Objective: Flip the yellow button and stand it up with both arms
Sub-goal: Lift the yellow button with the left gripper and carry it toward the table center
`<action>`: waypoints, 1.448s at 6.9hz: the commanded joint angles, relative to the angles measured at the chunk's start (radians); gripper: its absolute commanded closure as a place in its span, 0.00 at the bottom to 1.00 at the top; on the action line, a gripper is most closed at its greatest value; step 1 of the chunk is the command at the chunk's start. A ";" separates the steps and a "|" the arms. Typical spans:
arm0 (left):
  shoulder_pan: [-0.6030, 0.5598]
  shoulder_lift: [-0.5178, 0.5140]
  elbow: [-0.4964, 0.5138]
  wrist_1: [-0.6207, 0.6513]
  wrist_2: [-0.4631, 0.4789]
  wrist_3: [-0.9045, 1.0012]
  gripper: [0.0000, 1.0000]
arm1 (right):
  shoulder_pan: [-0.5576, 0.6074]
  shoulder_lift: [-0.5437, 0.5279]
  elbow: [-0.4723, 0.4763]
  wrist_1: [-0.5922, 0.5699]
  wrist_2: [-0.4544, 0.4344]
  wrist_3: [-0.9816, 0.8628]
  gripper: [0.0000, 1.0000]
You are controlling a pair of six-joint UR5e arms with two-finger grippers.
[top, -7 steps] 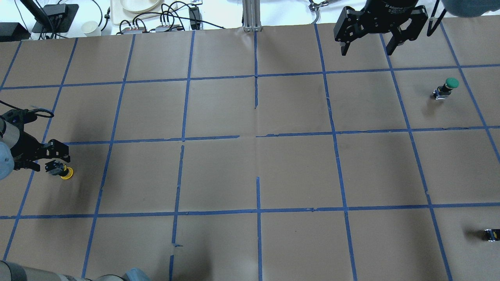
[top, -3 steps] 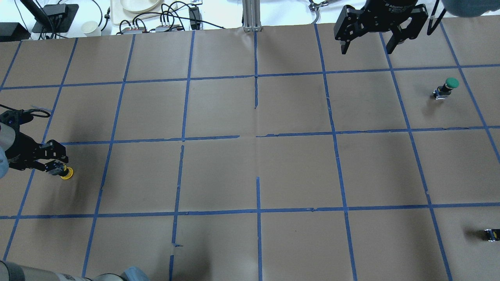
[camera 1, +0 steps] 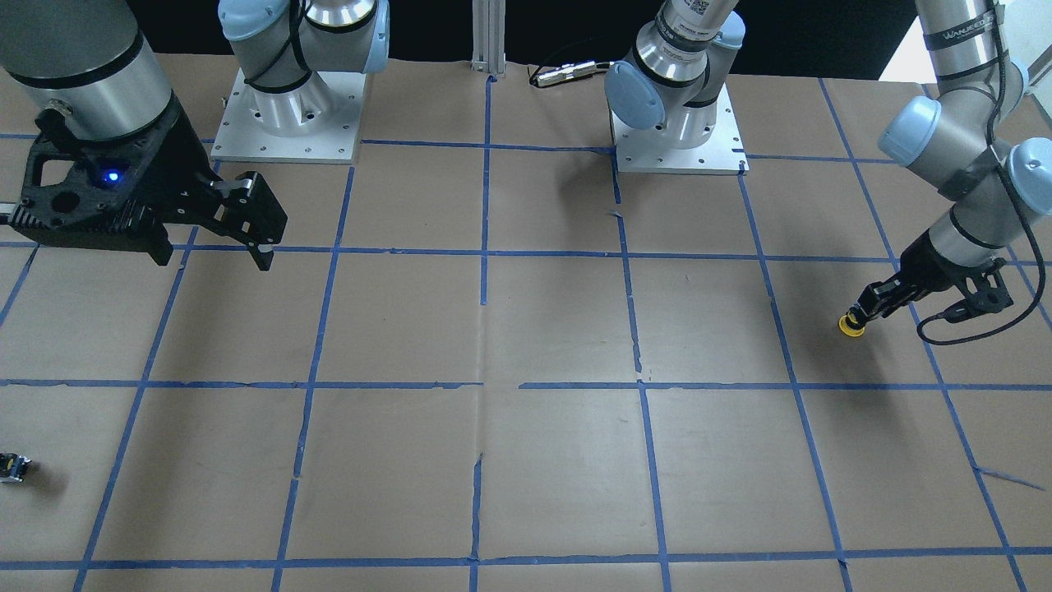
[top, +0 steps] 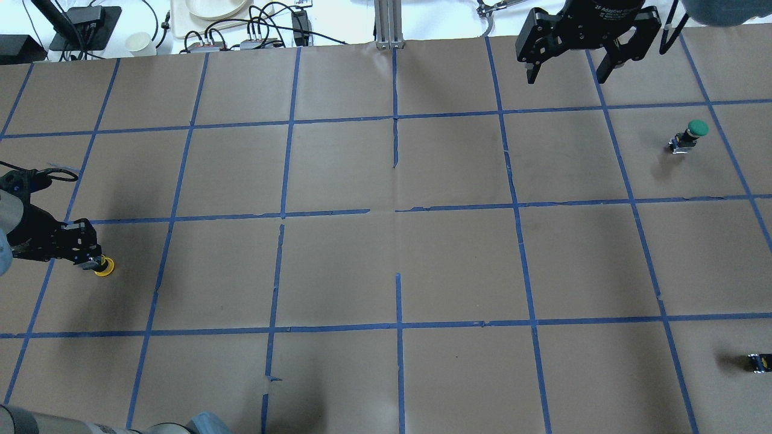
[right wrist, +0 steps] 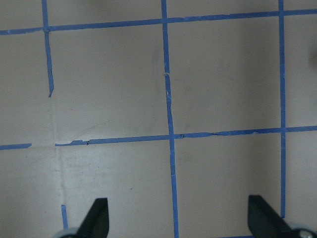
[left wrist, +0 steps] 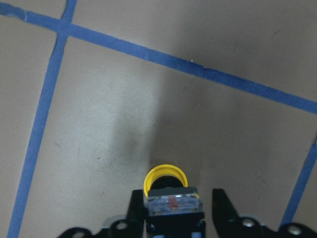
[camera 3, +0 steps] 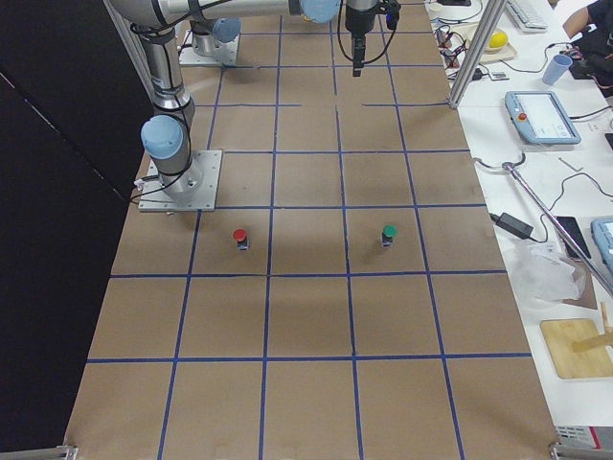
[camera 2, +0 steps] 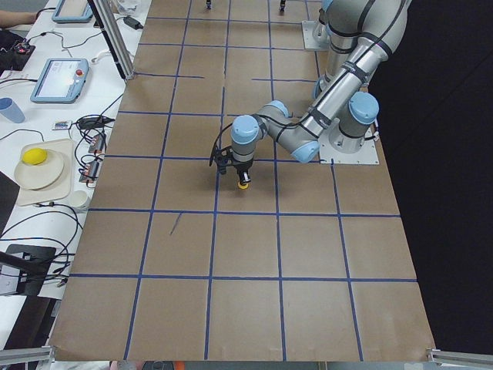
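Observation:
The yellow button (top: pixel 105 266) lies on its side at the table's left edge, with its cap pointing away from my left gripper (top: pixel 90 260). In the left wrist view its yellow cap (left wrist: pixel 164 176) shows beyond the grey switch body. My left gripper (left wrist: pixel 176 198) straddles that body with narrowed jaws. One finger (left wrist: pixel 137 210) touches it and a small gap stays at the other finger (left wrist: pixel 222 208). The button also shows in the front view (camera 1: pixel 850 326) and the left view (camera 2: pixel 243 184). My right gripper (top: pixel 567 75) is open and empty, high over the far right.
A green button (top: pixel 693 134) stands at the far right. A red button (camera 3: pixel 239 236) stands near the right arm's base. Cables and a plate (top: pixel 211 9) lie beyond the far edge.
My left gripper's jaws have narrowed around the yellow button's body. The button has stayed in place. My right gripper has not moved and stays open.

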 commanded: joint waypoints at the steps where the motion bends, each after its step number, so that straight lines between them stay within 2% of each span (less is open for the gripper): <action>1: -0.007 0.054 0.021 -0.114 -0.018 -0.016 0.92 | 0.001 0.000 0.000 -0.001 0.000 -0.002 0.00; 2: -0.012 0.091 0.050 -0.222 -0.123 -0.058 0.92 | 0.000 0.002 0.000 -0.003 0.000 -0.003 0.00; 4: -0.073 0.144 0.067 -0.412 -0.243 -0.065 0.92 | 0.001 0.002 0.002 -0.003 0.000 0.000 0.00; 7: -0.300 0.280 0.104 -0.564 -0.473 -0.069 0.92 | 0.000 0.002 0.000 -0.003 0.000 -0.008 0.00; 8: -0.337 0.290 0.121 -0.633 -0.647 -0.076 0.93 | -0.002 0.000 -0.008 -0.003 -0.014 -0.011 0.00; 9: -0.398 0.291 0.122 -0.646 -0.714 -0.108 0.93 | -0.017 -0.006 -0.011 0.000 -0.020 -0.006 0.00; 10: -0.490 0.292 0.125 -0.636 -0.830 -0.191 0.96 | -0.052 -0.006 -0.018 -0.001 -0.017 -0.020 0.00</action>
